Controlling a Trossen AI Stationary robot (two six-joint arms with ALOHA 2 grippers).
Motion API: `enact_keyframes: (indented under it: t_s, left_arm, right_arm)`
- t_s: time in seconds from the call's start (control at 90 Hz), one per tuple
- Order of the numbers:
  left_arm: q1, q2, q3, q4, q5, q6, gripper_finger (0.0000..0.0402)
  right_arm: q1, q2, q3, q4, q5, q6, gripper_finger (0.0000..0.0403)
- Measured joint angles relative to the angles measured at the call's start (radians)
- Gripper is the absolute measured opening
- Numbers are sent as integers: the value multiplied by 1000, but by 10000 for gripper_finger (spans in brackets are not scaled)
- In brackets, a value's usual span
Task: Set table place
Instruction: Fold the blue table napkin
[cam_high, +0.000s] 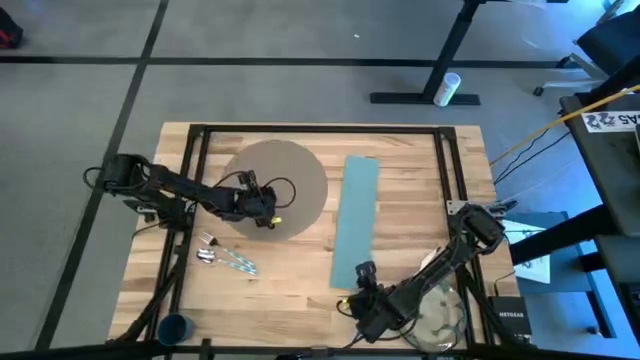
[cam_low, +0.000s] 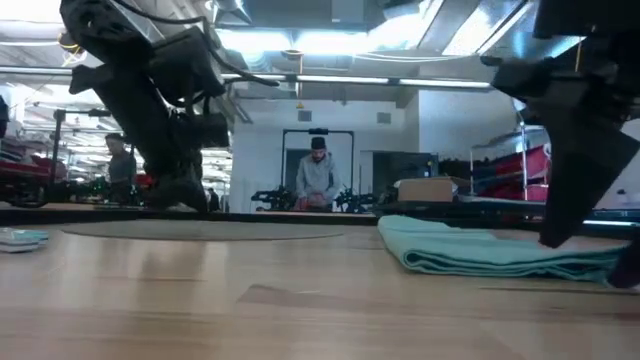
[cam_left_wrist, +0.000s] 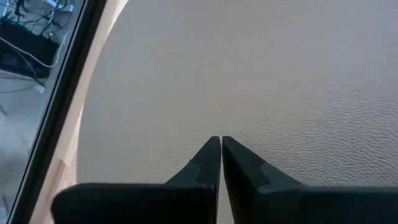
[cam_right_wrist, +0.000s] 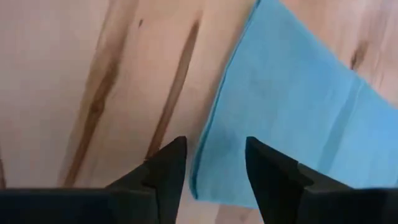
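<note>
Left gripper (cam_high: 270, 221) hovering over round grey-brown placemat (cam_high: 300, 170), fingers pressed together, gripping nothing. Right gripper (cam_right_wrist: 214, 165) sitting at near corner of teal rectangular napkin (cam_high: 356, 220), fingers parted, empty. Silver cutlery (cam_high: 225, 258) lying just beside placemat; small dark-blue cup (cam_high: 175, 327) at corner of light wooden table (cam_high: 420, 190). Risk: fingers pinching only top fold, napkin unfolding or dragging.

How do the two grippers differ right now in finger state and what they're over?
The left gripper has its fingers pressed together, while the right gripper has a clear gap between its fingers. The left gripper sits over the round grey-brown placemat; the right gripper is over the near edge of the teal napkin, partly above bare table. Neither holds anything.
</note>
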Motion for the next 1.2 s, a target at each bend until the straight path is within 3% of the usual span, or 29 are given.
enact_keyframes:
  t_s: [0.256,0.578,0.867,1.2]
  left_arm:
    - [-31,0,1,-43,0,-45,0]
    - [-50,0,1,-44,0,-57,0]
    - [-50,0,1,-41,0,-74,0]
    - [-76,0,1,-41,0,-103,0]
  right_arm:
    - [0,-4,-28,9,-7,70,132]
    - [0,-3,-66,4,-7,121,9]
    - [7,5,12,-98,-10,119,1]
    - [13,4,234,-368,128,121,0]
